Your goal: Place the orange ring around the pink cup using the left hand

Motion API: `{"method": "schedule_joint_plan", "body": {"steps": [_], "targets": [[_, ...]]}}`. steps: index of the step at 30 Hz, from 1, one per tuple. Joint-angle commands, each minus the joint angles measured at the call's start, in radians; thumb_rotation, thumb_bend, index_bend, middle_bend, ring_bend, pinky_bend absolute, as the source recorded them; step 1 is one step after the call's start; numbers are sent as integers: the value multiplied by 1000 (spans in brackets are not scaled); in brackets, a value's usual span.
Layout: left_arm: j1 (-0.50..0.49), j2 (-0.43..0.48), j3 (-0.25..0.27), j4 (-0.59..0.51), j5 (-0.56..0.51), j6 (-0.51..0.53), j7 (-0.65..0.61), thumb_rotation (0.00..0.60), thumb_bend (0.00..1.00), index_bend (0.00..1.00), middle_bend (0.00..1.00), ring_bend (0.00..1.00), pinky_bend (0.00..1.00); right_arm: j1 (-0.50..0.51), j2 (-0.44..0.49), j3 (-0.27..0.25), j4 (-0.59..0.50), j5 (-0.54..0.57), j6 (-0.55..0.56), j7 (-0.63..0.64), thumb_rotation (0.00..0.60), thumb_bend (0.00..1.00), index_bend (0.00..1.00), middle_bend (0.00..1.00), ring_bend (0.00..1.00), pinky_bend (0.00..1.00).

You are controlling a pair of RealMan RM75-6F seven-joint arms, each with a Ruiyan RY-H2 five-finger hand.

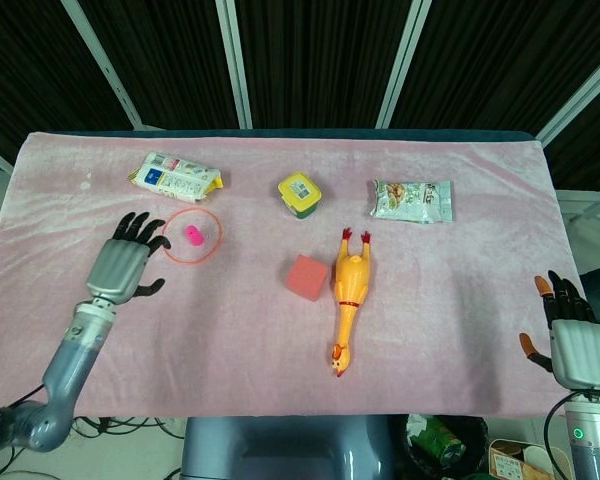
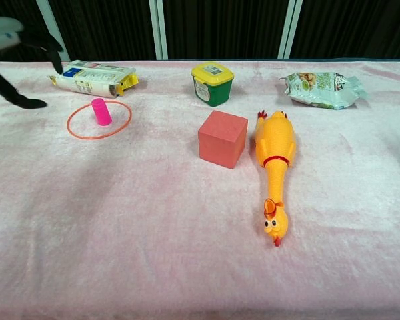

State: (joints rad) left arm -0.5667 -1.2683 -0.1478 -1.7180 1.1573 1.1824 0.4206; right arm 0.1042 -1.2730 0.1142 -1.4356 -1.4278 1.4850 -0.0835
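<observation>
I am seeing the thin orange plastic ring (image 2: 99, 120) lying flat around the small upright pink cup (image 2: 101, 111); my left hand (image 1: 126, 267), fingers apart and holding nothing, is hovering beside it, so the placement looks done.

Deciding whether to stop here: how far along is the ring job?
It looks done: the orange ring lies flat on the cloth, encircling the upright pink cup. Nothing is in hand; the left hand is open beside the ring, clear of it. The right hand is idle at the table edge. Nothing seems left.
</observation>
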Motion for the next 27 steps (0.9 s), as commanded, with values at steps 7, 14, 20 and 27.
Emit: {"method": "schedule_joint_plan", "body": {"steps": [7,14,20,27], "targets": [[349,218,185,-101,261,397,-203,600,207,190,9,0,0,3,-10,-6,-3,-11,0,-18,600,227,0,0,0,181],[445,163,225,29,251,425,-295,600,173,147,0,0,0,5,-16,-12,-13,-25,3,-35,600,227,0,0,0,181],[453,158,212,33,258,414,-262,600,169,139,0,0,0,2,-12,-11,-25,-33,15,-37,600,227,0,0,0,181],[470,161,196,30,262,417,-262,600,170,139,0,0,0,-3,-2,-7,-39,-26,22,-41,600,227,0,0,0,181]]}}
